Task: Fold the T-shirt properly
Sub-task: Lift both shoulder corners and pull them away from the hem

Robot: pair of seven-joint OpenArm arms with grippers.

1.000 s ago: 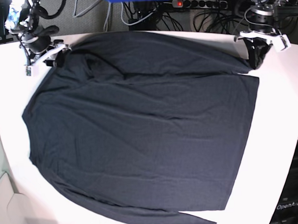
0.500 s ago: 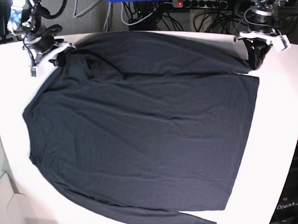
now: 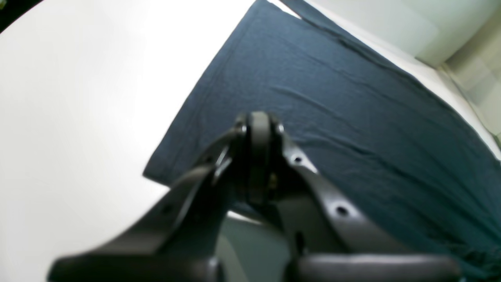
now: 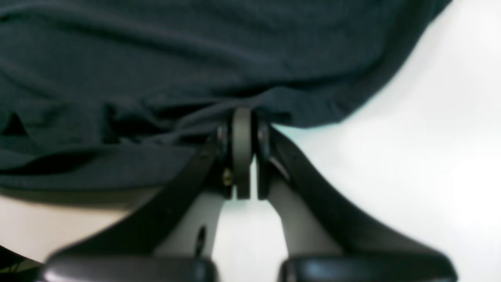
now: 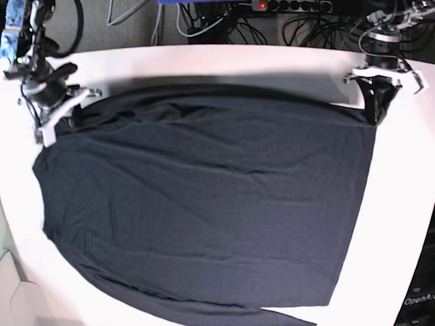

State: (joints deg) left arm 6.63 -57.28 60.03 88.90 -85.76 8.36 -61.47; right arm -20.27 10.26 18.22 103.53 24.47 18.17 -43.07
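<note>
The shirt (image 5: 205,200) lies spread flat over most of the white counter (image 5: 416,196), its far edge drawn a little in from the counter's far edge, with 2 corners of that edge pinched: the left gripper (image 5: 379,105) is closed on the corner toward the far right, the right gripper (image 5: 63,115) closed on the bunched cloth toward the far left. Judged soft, light and limp, it will sag and crease between holds. Corners and hems look the best places to take it, both ends moved together.

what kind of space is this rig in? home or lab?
Most likely a lab or workshop bench, not a home: a bare white table holding only the shirt, with a power strip and tangled cables behind it.
</note>
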